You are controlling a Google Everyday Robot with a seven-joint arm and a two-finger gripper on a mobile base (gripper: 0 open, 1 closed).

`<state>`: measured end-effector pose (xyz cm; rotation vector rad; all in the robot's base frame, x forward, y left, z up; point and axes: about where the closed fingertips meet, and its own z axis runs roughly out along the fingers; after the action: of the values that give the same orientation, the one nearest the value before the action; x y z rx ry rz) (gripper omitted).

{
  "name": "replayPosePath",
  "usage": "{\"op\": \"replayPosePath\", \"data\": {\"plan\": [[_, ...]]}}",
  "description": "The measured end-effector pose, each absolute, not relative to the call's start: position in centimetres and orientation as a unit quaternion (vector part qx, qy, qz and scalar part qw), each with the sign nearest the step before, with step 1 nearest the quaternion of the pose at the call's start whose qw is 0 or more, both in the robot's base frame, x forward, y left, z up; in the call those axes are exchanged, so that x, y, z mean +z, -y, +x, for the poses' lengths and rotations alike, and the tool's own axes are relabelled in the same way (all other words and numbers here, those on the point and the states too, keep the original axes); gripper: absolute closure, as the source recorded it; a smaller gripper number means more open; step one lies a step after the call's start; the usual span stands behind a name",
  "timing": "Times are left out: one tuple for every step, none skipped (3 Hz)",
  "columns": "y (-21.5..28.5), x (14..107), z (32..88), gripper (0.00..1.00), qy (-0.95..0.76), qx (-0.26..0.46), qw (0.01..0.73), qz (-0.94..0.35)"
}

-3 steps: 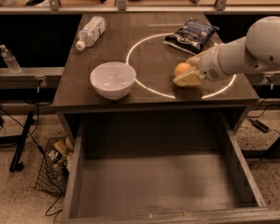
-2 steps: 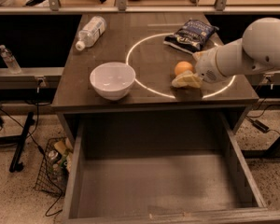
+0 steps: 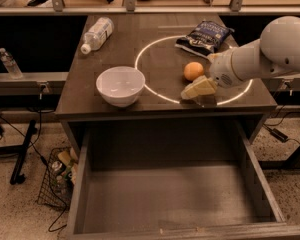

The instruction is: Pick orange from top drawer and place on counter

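1 orange (image 3: 193, 70) sits on the counter (image 3: 140, 39), inside the glowing white circle (image 3: 162, 97), right of ctr. 1 gripper (image 3: 190, 92), cream-coloured, is low over the counter just in front of and slightly right of the orange, near the circle's front arc. It carries nothing, and it's wide apart. The white arm (image 3: 270, 54) comes in from the right edge, over the counter's right side. 1 top drawer (image 3: 165, 194) is pulled fully out below the counter's front edge, w/ flat dark bottom and low side walls in view. Other things on the counter: 1 white bowl (image 3: 120, 85) at front left, upright, just outside the circle's left arc; 1 clear water bottle (image 3: 97, 34) lying on its side at back left, cap toward the front; 1 dark chip bag (image 3: 204, 36) at back right, lying across the circle's far arc. So 4 loose items on top, counting the orange. Off the counter: a 2nd water bottle (image 3: 8, 63) stands on the ledge at far left, making 2 bottles total, and 1 wire basket (image 3: 57, 181) sits on the floor by the drawer's left wall.
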<state>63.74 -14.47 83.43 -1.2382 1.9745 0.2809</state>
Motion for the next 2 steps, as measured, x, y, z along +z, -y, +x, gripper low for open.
{"op": "replayPosePath", "data": {"plan": [[14.48, 83.49, 63.73, 0.00, -0.776, 0.110, 0.387, -0.486], [14.48, 83.49, 63.73, 0.16, -0.776, 0.110, 0.387, -0.486]]}}
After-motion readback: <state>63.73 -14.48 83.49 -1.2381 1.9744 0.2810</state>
